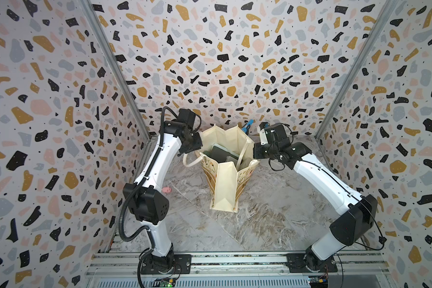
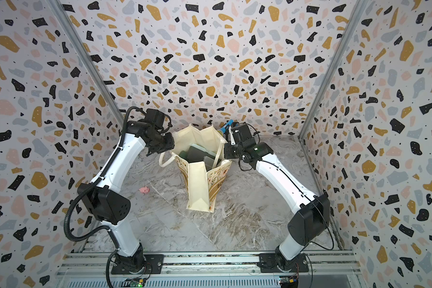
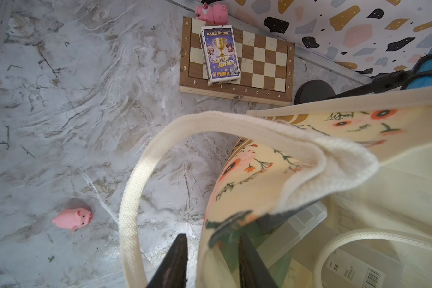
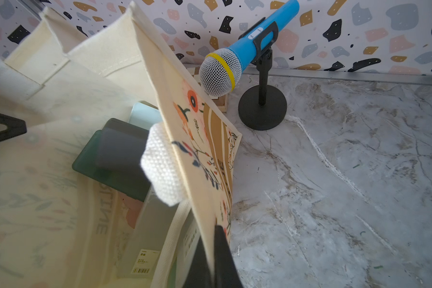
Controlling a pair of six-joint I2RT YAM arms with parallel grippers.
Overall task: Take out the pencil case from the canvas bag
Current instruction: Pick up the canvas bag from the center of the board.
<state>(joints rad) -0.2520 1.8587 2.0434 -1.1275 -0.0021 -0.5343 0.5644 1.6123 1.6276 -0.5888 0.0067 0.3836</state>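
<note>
- Pink toy pig (image 1: 167, 190): lies on the marble table (image 1: 272, 212), at about 8 o'clock from the bag, well apart from it.
- Canvas bag (image 1: 225, 189): stands upright mid-table in both top views, mouth open upward; one white handle (image 3: 135, 199) loops outside the rim at 9 o'clock.
- Left gripper (image 3: 211, 239): at the rim's 9 o'clock side. I see its jaws narrowly parted and straddling the bag's wall, one finger outside, one inside; a gap shows beside the outer finger, so the cloth is not clamped.
- Right gripper (image 4: 211, 239): at the rim's 3 o'clock side, jaws closed together, pinching the printed wall at its top edge.
- Bag contents: a dark green flat case (image 4: 85, 162) with a grey oblong (image 4: 120, 152) lying on it, and clear boxes (image 4: 145, 239) with barcode labels. I cannot tell which is the pencil case; all lie inside the bag.
- Blue microphone (image 4: 247, 47): on a black stand, at 1 o'clock from the bag, its mesh head just beside the rim.
- Chessboard (image 3: 260, 62): by the back wall, a card box (image 3: 220, 54) on it.
</note>
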